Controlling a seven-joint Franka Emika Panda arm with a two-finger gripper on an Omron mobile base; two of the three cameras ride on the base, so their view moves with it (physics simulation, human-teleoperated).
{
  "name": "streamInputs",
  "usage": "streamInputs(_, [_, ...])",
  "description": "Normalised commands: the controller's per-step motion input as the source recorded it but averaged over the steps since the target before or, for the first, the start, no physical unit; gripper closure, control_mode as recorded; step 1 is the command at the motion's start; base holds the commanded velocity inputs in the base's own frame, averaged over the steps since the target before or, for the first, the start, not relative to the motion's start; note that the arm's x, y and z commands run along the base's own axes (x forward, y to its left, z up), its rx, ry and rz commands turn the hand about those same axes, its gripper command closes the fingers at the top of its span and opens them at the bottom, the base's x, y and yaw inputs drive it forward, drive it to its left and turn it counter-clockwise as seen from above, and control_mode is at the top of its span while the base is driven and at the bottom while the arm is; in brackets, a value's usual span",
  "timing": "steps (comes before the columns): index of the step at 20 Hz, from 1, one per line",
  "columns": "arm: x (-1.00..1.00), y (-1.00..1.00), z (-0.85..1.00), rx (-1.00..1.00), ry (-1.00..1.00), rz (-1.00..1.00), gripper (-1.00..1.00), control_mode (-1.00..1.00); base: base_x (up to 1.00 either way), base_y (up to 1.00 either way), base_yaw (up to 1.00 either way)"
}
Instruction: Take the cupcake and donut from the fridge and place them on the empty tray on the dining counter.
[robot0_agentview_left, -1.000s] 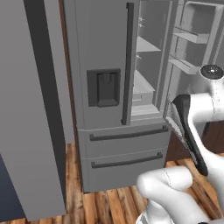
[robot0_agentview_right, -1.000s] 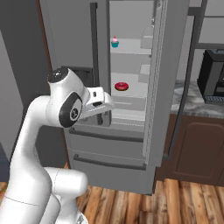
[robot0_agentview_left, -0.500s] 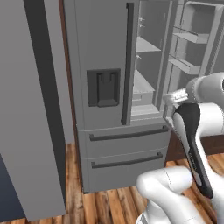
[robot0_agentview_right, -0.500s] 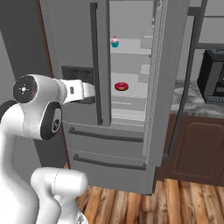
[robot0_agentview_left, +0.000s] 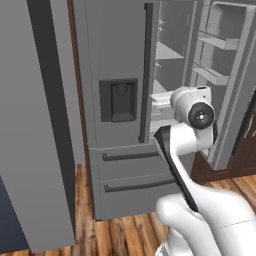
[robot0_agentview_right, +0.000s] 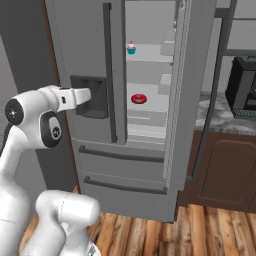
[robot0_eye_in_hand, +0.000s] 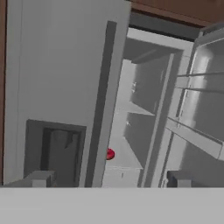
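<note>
The fridge (robot0_agentview_right: 145, 100) stands with its right door swung open, and both targets sit inside: the donut (robot0_agentview_right: 139, 99) on a middle shelf, the cupcake (robot0_agentview_right: 131, 48) on the shelf above it, farther back. The gripper (robot0_eye_in_hand: 107, 179) has its jaws spread wide and holds nothing. It points into the open compartment, with the donut ahead and slightly left of the jaws' midline, partly hidden behind the closed left door's inner edge (only its red edge peeks out in the hand view). The donut, a flat ring, offers no long axis to favour. The arm is folded, forearm roughly level, the hand near the dispenser panel (robot0_agentview_right: 90, 96), well short of the shelves.
</note>
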Motion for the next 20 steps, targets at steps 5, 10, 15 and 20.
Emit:
streamInputs(5, [0.63,0.0,0.41,0.24,0.08,0.05,-1.0,-1.0,0.0,0.0,0.0])
streamInputs(10, [0.53,0.0,0.22,0.02,0.29,0.03,-1.0,-1.0,0.0,0.0,0.0])
streamInputs(15, [0.59,0.0,0.0,0.0,0.28,0.15,-1.0,-1.0,0.0,0.0,0.0])
streamInputs(20, [0.65,0.0,-0.07,0.03,0.08,0.09,-1.0,-1.0,0.0,0.0,0.0])
